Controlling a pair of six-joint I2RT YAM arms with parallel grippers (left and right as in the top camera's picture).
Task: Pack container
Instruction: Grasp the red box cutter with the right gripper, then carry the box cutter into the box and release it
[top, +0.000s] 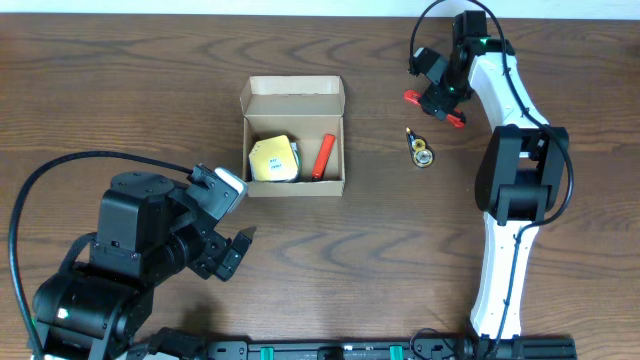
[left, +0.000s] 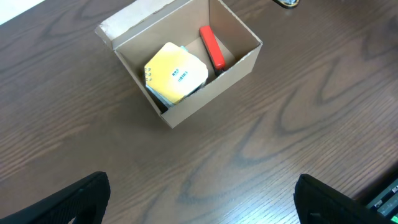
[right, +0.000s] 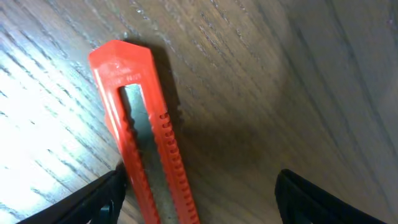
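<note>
The brown cardboard container (top: 294, 138) stands open left of the table's middle, its flap lid folded back; it also shows in the left wrist view (left: 186, 62). Inside lie a yellow tape roll (top: 272, 158) and a red cutter (top: 324, 156). My right gripper (top: 440, 103) is open, low over a second red cutter (right: 140, 137) at the far right; the cutter lies between the fingers, against the left one. My left gripper (top: 232, 250) is open and empty, near the front, below the container.
A small tape roll with a dark and yellow dispenser (top: 421, 148) lies on the wood right of the container, below my right gripper. The right arm's white base stands at the right side.
</note>
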